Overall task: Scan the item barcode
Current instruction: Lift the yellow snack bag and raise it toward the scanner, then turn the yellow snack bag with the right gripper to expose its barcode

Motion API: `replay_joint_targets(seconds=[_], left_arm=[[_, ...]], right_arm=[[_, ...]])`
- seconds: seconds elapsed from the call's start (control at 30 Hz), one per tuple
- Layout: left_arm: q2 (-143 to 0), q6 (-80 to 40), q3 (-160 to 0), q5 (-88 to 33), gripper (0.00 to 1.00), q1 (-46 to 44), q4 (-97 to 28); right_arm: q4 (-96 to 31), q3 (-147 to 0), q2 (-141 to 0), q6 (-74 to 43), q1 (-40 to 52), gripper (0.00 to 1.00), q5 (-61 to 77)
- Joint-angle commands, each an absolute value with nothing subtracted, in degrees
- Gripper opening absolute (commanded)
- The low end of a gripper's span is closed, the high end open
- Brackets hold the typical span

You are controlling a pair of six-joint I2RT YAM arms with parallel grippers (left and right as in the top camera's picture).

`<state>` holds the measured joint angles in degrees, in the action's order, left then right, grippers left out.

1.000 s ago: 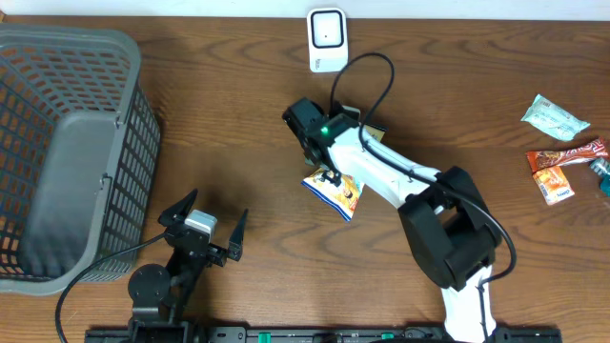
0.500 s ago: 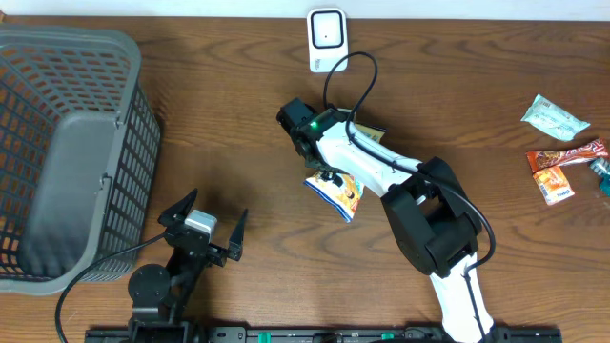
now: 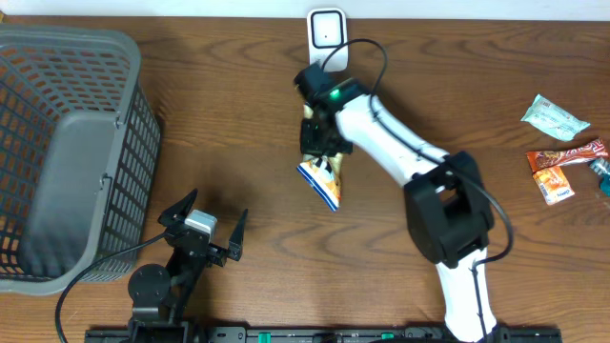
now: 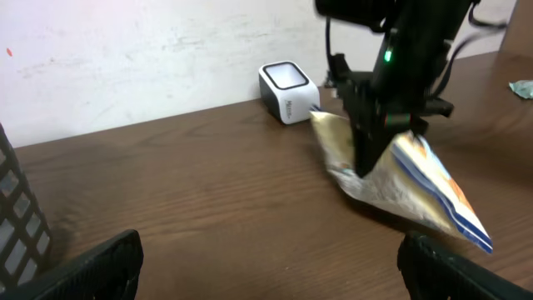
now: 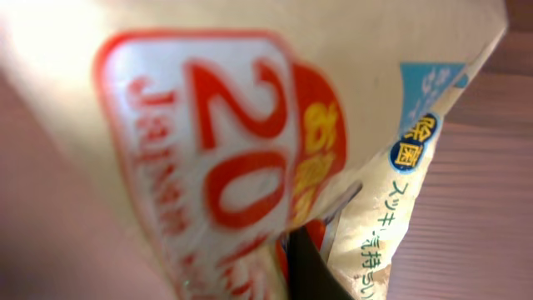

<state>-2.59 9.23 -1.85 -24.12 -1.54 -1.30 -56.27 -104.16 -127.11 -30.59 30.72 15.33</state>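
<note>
Overhead view: the right gripper [image 3: 319, 143] is clamped shut on the middle of the wet wipes packet [image 3: 321, 174]. The packet hangs just below the scanner [image 3: 327, 38] at the upper centre of the frame. The left gripper [image 3: 206, 232] sits wide open and empty at the lower left. The pinch takes the packet across its middle, but it may still slip or swing when carried. In the left wrist view the packet [image 4: 400, 179] droops and folds. A creased or wrong-facing side could keep the barcode out of the scanner's window, and crowding in may knock the small scanner [image 4: 287, 92] over.
</note>
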Motion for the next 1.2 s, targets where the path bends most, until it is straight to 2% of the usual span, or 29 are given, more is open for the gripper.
replay_joint_targets(seconds=[0.0, 0.1, 0.2, 0.4, 0.53, 0.73, 1.0, 1.17], left_arm=[[-2.52, 9.17, -0.23, -25.28, 0.98, -1.19, -2.24], [-2.52, 9.17, -0.23, -25.28, 0.98, -1.19, -2.24], [-2.52, 9.17, -0.23, -25.28, 0.98, -1.19, -2.24], [-2.52, 9.17, -0.23, -25.28, 0.98, -1.19, -2.24], [-2.52, 9.17, -0.23, -25.28, 0.98, -1.19, -2.24], [-2.52, 9.17, -0.23, -25.28, 0.98, -1.19, -2.24], [-2.52, 9.17, -0.23, -25.28, 0.98, -1.19, -2.24], [-2.52, 9.17, -0.23, -25.28, 0.98, -1.19, -2.24]], right_arm=[[-58.35, -104.79, -123.96, -12.99, 27.2, 0.01, 51.27], [-63.86, -103.5, -124.18, 4.47, 23.99, 0.01, 69.08], [-67.24, -99.85, -124.18, 17.17, 23.18, 0.01, 76.07], [-66.87, -90.91, -124.18, 35.51, 23.29, 0.01, 84.23], [-66.87, -86.52, -124.18, 41.71, 23.29, 0.01, 89.36], [-67.09, -83.94, -124.18, 49.74, 23.53, 0.01, 89.47], [-69.97, -83.88, -124.18, 50.61, 23.7, 0.01, 89.43], [-75.24, -83.88, -124.18, 56.97, 23.77, 0.01, 89.47]])
